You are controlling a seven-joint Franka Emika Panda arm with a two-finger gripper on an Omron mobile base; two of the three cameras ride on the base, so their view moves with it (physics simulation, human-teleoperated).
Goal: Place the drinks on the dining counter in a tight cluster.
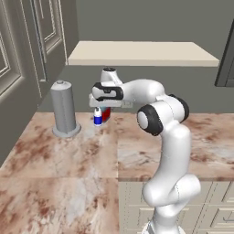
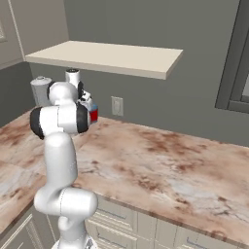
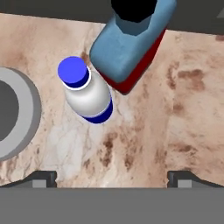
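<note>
The claw (image 3: 112, 177), jaws apart and empty, hovers above the small blue-and-white bottle (image 3: 87, 94) and red-and-blue container (image 3: 129, 48); nothing looks moved yet.

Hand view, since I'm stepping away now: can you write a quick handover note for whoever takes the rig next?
Claw: open, empty, hovering above the drinks.
Small blue-and-white bottle and red-and-blue container stand upright side by side on the marbled wall counter, beside the tall grey cylinder.
Done: nothing grasped.
Left: pick each drink, carry it to the dining counter, cluster them tightly.
</note>
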